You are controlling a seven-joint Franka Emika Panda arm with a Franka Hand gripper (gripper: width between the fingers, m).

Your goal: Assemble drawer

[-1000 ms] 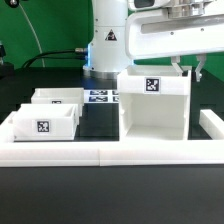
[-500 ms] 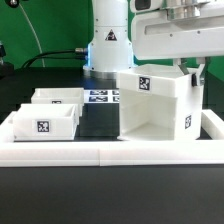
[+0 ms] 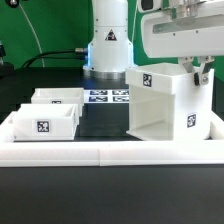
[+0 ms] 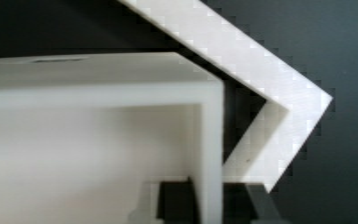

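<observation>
Gripper [image 3: 197,70] fingers pinch the top of the right side wall of the box shell [image 3: 165,105], which stands just beside the marker board [image 3: 105,96], opposite the trays [image 3: 45,122]. The plastic is likely light, stiff and slick, so the thin walls offer the best hold.

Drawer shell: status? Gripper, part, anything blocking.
Gripper shut on box shell upper wall. Shell angled to border wall. Front tray and back tray sit apart at exterior view's left; nothing blocking.
</observation>
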